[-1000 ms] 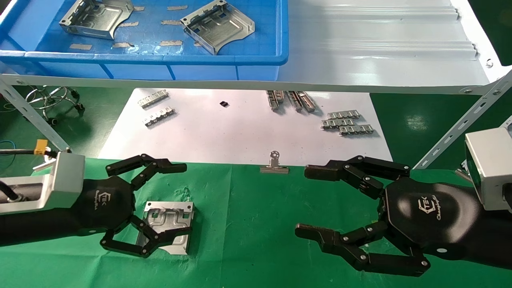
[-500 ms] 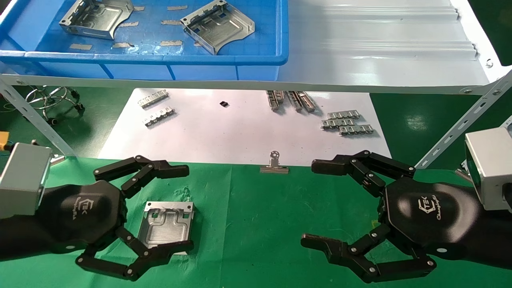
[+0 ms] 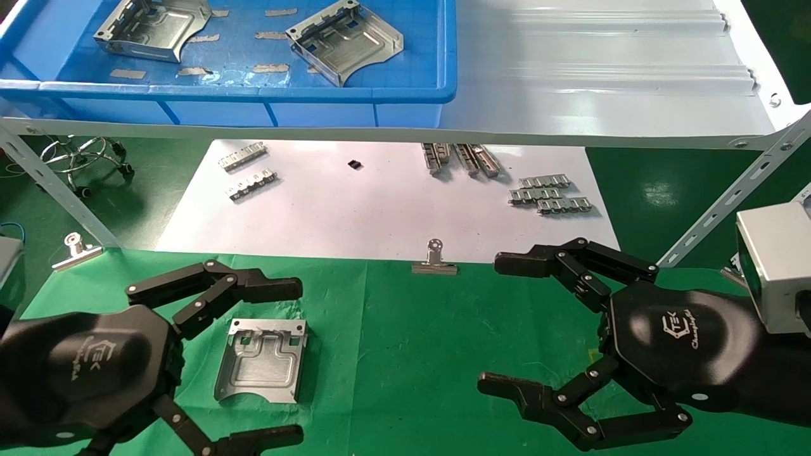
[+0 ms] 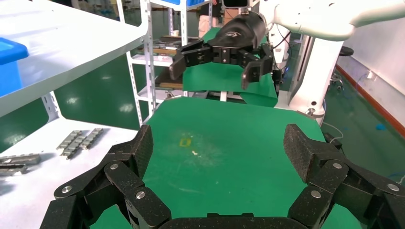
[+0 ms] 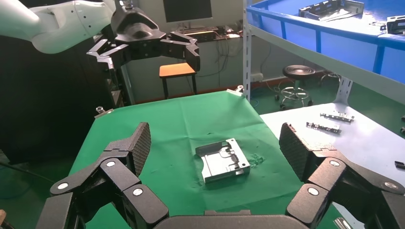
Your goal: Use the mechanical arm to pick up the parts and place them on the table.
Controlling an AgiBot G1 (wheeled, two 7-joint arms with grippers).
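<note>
Head view shows one part (image 3: 261,369) flat on the bench (image 3: 405,354); the left hand (image 3: 215,361), released, should rise clear without snagging it, while the right hand (image 3: 500,323) hovers spread wide.

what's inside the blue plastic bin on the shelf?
Inside the blue plastic bin: two silver stamped sheet-metal plates and torn tape strips on its floor. The bin's far part is out of view.
</note>
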